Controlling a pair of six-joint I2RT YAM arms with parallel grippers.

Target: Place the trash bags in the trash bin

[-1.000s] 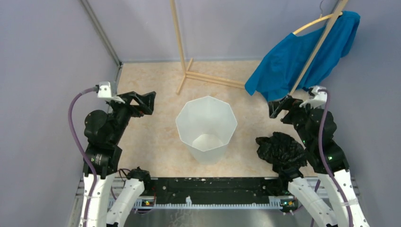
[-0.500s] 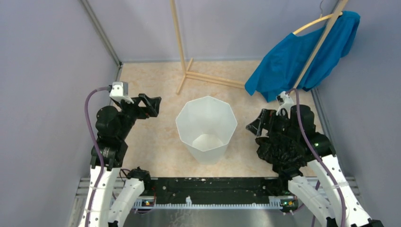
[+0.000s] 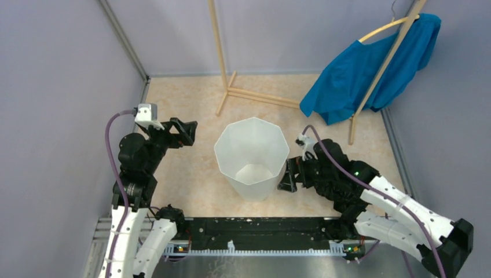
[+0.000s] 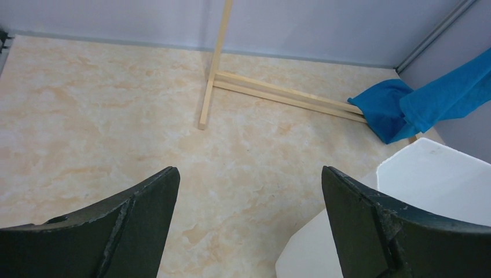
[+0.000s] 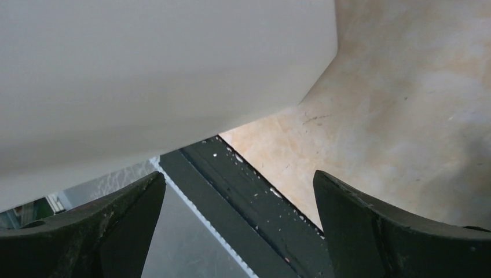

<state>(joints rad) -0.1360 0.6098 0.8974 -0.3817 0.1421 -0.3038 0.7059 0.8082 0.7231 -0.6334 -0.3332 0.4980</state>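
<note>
The jaws of the right gripper [image 5: 238, 185] are held wide apart and nothing is clamped between them; through the gap only pale floor [image 5: 405, 87] and the black base rail [image 5: 249, 208] are seen. The outer wall of the trash bin [image 5: 145, 69] is found just beside these jaws, low against its side. The jaws of the left gripper [image 4: 249, 174] are likewise spread and empty, with bare floor between them and the bin's rim off to one side. The trash bags [image 3: 341, 197] are seen as a crumpled black heap on the floor behind the right jaws, under that arm and away from the bin, so nothing is yet inside it. The plastic is judged to be very light, limp and slippery, likely to unfold and trail when lifted. A raised fold near the top of the heap would best be pinched deeply, so that thin film is not lost from the fingers. Further out, a blue cloth [image 3: 370, 63] is hung on a wooden rack [image 3: 223, 58].
</note>
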